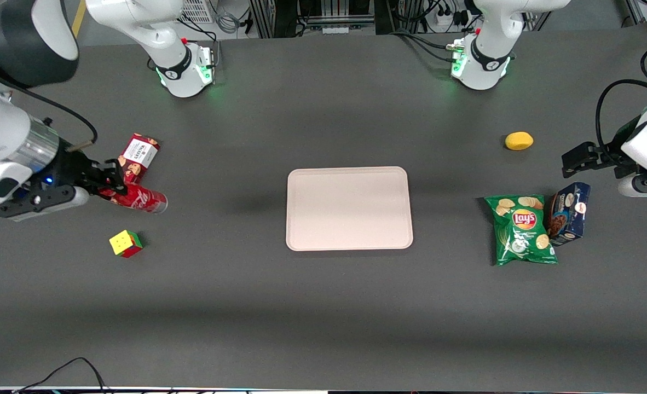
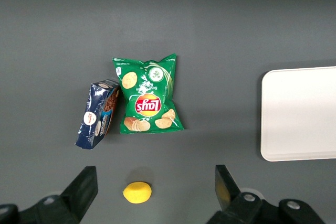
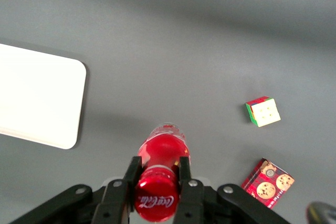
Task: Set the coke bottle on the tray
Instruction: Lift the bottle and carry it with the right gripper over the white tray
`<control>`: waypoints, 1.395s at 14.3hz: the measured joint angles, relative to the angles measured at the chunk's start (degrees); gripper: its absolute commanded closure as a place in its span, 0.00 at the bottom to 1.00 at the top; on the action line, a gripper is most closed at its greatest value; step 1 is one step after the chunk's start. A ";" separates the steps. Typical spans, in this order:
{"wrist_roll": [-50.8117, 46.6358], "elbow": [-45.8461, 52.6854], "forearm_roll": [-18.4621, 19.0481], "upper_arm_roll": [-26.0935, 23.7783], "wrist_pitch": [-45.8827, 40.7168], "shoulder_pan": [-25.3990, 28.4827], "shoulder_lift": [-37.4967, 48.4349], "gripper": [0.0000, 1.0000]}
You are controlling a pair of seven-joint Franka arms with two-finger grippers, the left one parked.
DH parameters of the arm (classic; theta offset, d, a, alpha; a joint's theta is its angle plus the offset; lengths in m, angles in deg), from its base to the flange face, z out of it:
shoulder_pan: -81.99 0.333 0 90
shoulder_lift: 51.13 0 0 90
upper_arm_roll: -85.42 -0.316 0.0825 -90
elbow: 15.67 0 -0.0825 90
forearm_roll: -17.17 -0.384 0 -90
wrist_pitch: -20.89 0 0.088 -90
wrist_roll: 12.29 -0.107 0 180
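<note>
While the tray (image 1: 349, 208) lies flat and bare in the middle of the table, the load meant for it is well apart from it, toward the working arm's end. The gripper (image 1: 116, 185) hangs there with its jaws closed on the neck end of the coke bottle (image 1: 140, 198), right on the red cap, as the right wrist view shows with the fingers (image 3: 130, 173) pressed to either side. The bottle appears lifted off the table, its clear base pointing down at the table. The red cookie box (image 1: 138, 156) sits just beside the grip, farther from the front camera, and the cube (image 1: 126, 243) lies nearer that camera. The hold is short and close to one end, so the bottle could swing or slip during the carry. Set down on its side, it could also roll toward the tray's rim.
</note>
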State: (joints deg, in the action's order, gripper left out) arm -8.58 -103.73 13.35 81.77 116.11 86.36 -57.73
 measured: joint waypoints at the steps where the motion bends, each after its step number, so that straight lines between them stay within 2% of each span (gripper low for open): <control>1: -0.01 0.65 0.00 0.00 -0.64 0.00 -0.01 1.00; 3: -1.98 0.71 -0.05 -0.05 -0.74 0.97 -0.31 1.00; 5: -9.38 0.83 -0.13 -0.24 -0.73 5.07 -0.67 1.00; 8: -22.59 1.20 -0.55 -0.76 -0.27 14.68 -1.02 1.00; 12: -39.38 1.07 -0.59 -0.99 5.47 26.64 -2.63 1.00; 15: -43.90 -0.40 -0.28 -1.01 12.73 29.34 -6.43 1.00; 20: -44.08 -2.54 4.02 -0.96 20.73 29.47 -15.00 1.00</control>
State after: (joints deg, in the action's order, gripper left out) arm -52.66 -106.27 17.37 80.82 136.84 115.84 -72.73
